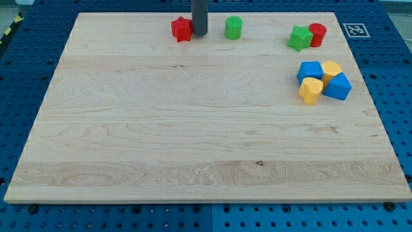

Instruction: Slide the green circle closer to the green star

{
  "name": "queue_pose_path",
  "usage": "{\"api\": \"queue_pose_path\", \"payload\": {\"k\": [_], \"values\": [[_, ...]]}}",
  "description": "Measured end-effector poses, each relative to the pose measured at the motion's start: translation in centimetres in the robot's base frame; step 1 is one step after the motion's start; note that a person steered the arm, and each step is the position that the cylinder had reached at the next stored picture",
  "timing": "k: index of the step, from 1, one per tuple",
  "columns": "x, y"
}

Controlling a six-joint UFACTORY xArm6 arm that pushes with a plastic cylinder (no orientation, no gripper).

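The green circle (pixel 234 28) stands near the view's top, right of centre. The green star (pixel 299 38) lies further to the view's right and touches a red circle (pixel 317 34). My tip (pixel 199 33) comes down near the view's top edge, just left of the green circle with a small gap between them. A red star (pixel 183 29) sits right against the tip's left side.
Near the view's right, a cluster holds a blue block (pixel 309 71), a yellow block (pixel 331 69), a blue block (pixel 338 86) and a yellow heart-like block (pixel 311 90). The wooden board (pixel 193 142) ends close behind the tip.
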State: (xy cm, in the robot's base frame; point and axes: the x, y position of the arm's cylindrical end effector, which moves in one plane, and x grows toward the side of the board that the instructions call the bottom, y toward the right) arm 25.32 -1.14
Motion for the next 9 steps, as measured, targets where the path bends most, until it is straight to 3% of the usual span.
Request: {"api": "queue_pose_path", "payload": {"k": [2, 4, 5, 6, 7, 9], "values": [[-0.7, 5.8], [1.8, 4.5], [2.5, 7.4], [1.6, 14.1], [1.0, 15.8], [1.0, 7.2]]}}
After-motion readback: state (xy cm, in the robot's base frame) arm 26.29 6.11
